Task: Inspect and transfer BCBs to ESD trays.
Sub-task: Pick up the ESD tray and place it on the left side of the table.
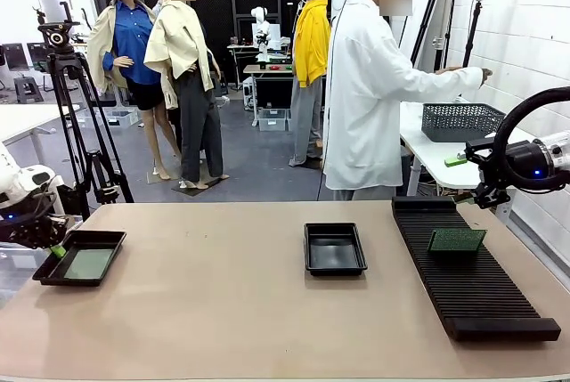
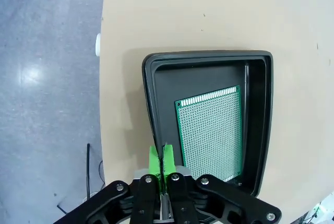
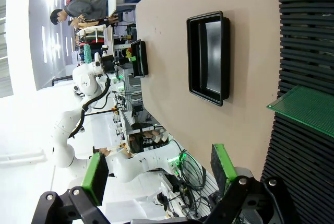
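Observation:
A green BCB (image 2: 211, 132) lies flat inside the left ESD tray (image 1: 53, 271), near the table's left edge; the same board (image 1: 89, 264) fills most of that tray. My left gripper (image 1: 55, 248) is shut on the tray's left rim, with the rim pinched between its pads (image 2: 160, 162). A second ESD tray (image 1: 334, 248) sits bare at mid-table, also the tray (image 3: 209, 57). Another BCB (image 1: 456, 240) leans in the long black rack (image 1: 472, 288); that board (image 3: 308, 110) shows too. My right gripper (image 3: 159, 172) is open, held off the table's right side (image 1: 469, 168).
A person in a white coat (image 1: 365, 97) stands at the far side, turned toward a side table with a grey mesh basket (image 1: 460, 121). A camera tripod (image 1: 76, 124) stands at the back left. The tabletop between the trays is bare.

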Motion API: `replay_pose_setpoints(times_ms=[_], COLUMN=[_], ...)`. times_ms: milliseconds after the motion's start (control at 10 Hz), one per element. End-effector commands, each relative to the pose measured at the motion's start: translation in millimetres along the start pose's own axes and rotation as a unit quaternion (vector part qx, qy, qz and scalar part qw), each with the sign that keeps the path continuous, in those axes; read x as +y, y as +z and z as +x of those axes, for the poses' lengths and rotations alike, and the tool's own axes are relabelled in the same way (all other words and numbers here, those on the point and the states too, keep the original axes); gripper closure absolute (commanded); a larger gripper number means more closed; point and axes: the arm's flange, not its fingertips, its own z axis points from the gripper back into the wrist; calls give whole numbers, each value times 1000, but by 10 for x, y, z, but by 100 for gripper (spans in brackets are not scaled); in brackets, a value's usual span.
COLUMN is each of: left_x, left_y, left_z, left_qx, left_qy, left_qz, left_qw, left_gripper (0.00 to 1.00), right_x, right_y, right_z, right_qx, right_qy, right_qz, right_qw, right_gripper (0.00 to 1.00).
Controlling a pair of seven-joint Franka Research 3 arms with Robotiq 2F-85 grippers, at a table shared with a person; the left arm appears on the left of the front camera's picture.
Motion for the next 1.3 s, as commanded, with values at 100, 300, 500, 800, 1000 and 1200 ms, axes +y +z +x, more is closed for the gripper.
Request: replay_pose_setpoints(times_ms=[100,300,500,800,1000,1200], left_x=[67,62,68,64,61,40], left_y=[-24,-20,12,200,361,500], left_z=[-3,-10,-8,-96,-165,-227], left_qx=[-2,4,8,10,-6,-13], left_qy=[-14,-14,-7,5,14,17], left_qz=[-18,-18,-41,-83,-88,-90], left_qw=[1000,1000,999,997,996,996], left_gripper=[100,86,53,0,0,0], right_x=[14,14,14,14,14,14], right_y=[-8,-8,-8,-8,-8,-8], right_z=[-4,-4,-4,-4,-4,-4], right_qx=[2,2,2,2,2,2], right_qy=[2,2,2,2,2,2], right_qz=[-2,-2,-2,-2,-2,-2], right_qw=[1000,1000,1000,1000,1000,1000], right_gripper=[0,0,0,0,0,0])
